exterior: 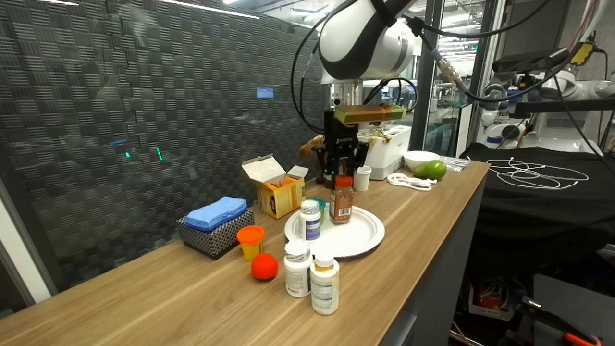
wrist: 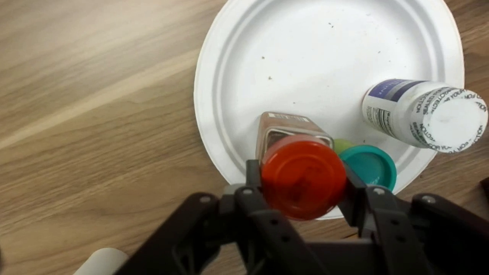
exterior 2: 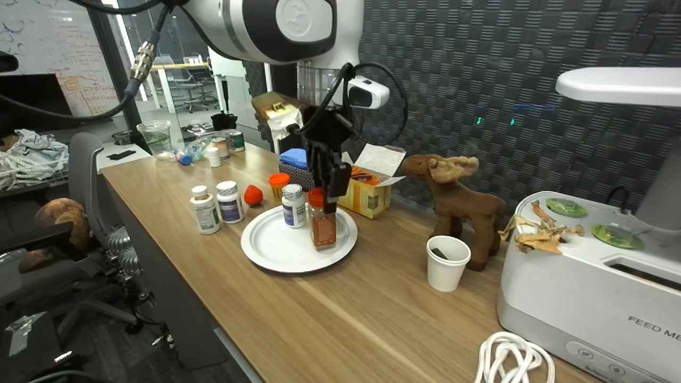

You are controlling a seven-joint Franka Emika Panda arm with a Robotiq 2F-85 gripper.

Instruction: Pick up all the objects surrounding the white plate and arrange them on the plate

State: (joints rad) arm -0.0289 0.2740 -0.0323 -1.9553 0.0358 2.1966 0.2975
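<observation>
You are clamping the jar (exterior: 341, 205) by its red cap (exterior: 344, 181) in the gripper (wrist: 301, 177), the jar's long axis running roughly upright directly below, its base on or barely above the plate (exterior 2: 268, 250), so you are probably facing a release and a straight lift away.

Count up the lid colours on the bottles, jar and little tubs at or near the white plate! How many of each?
White lids: 3
Red lid: 1
Orange lid: 1
Teal lid: 1
Total: 6
</observation>
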